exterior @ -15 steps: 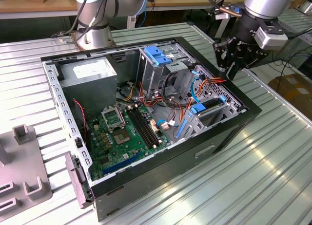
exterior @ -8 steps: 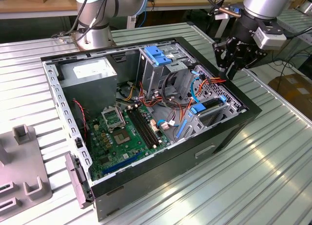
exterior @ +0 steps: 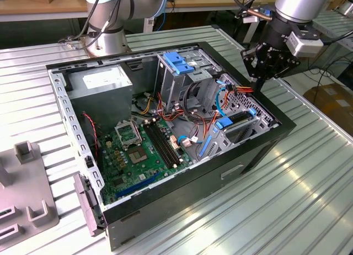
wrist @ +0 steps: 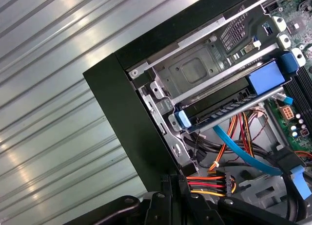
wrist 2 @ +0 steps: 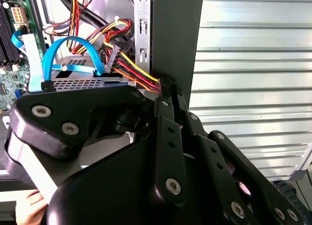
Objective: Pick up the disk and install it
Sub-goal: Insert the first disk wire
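Exterior view: your fingers (exterior: 257,85) point down at the middle of the open computer case's edge on the exterior view's right, over its black wall. Both wrist views show them drawn together, tips closed on a bundle of red, orange and yellow wires (wrist 2: 139,74). Wires are pinched between them. In the first wrist view the bundle ends in a black power connector (wrist: 227,182) just beside the tips, and a blue data cable (wrist: 243,154) curves past it. Note the disk (wrist: 222,109): it sits slotted in the metal drive cage (wrist: 195,71) next to the case wall, light-blue bracket along its edge, apart from the fingers. Farther in lies the green motherboard (exterior: 138,150). The case rests on its side on the ribbed metal worktop (exterior: 309,200).
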Motion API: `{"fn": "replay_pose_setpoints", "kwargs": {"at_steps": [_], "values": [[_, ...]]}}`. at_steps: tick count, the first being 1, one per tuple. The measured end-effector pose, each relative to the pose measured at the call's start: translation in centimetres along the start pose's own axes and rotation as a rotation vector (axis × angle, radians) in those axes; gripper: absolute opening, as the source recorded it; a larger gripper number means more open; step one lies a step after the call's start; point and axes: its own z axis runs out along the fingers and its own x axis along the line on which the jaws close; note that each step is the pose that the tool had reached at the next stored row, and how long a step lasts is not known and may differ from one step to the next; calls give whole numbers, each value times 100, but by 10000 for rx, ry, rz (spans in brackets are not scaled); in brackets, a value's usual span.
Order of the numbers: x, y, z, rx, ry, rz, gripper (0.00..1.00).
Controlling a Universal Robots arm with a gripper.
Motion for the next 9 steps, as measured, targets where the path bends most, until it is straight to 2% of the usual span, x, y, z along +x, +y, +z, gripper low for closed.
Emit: {"fn": "replay_pose_setpoints", "kwargs": {"at_steps": [3,5,7,9], "values": [[5,-1,-51,-12,5,64,16],[5,-1,-53,-20,6,211,16],[5,-1,-56,-56,21,541,16],[-4,3,-57,-70,27,636,16]]}}
